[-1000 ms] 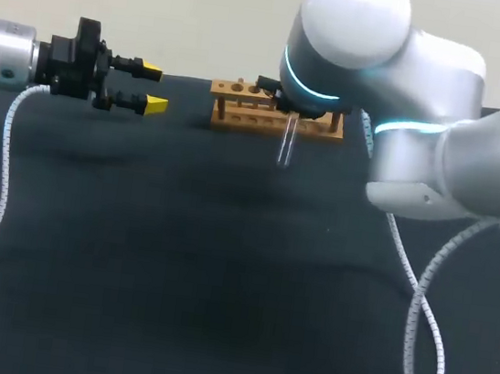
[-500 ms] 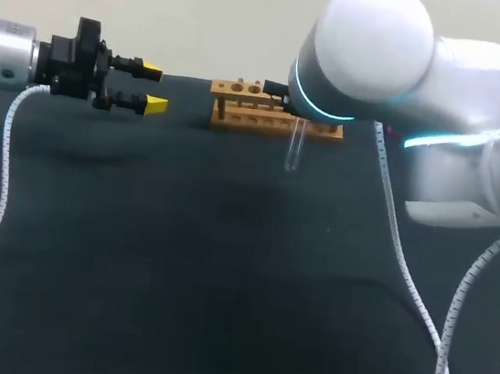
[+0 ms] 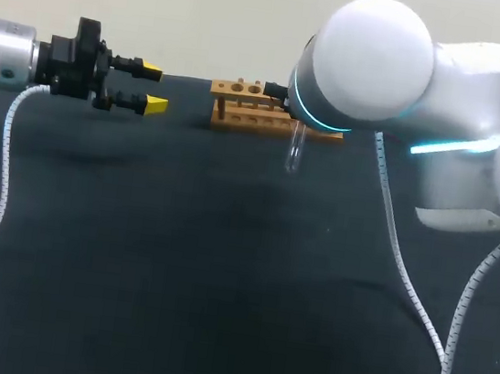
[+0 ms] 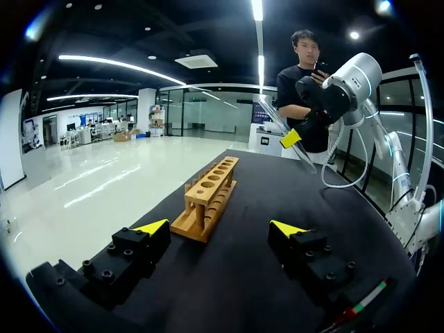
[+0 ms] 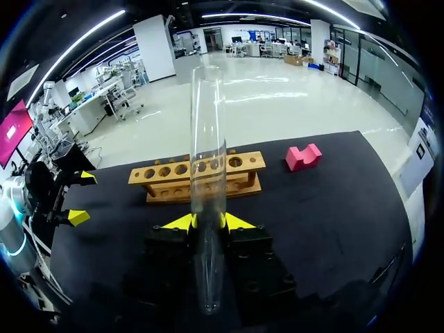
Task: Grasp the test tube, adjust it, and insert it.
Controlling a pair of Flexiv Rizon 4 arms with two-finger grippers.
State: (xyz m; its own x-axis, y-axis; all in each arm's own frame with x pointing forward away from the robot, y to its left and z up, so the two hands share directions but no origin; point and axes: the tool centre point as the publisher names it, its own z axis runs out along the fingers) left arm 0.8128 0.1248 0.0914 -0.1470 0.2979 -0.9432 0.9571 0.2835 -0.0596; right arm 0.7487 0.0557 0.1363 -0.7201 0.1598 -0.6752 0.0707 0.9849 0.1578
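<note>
Test tube (image 5: 208, 139) gripped by R claw (image 5: 208, 222), both tips on it, up in air just short of rack (image 5: 166, 182). Long axis tilted, round end down, open end toward rack. L claw (image 4: 220, 227) wide, empty, well apart.

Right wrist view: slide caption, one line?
Right end effector shut on a clear test tube, wooden rack ahead, pink block beside the rack.
</note>
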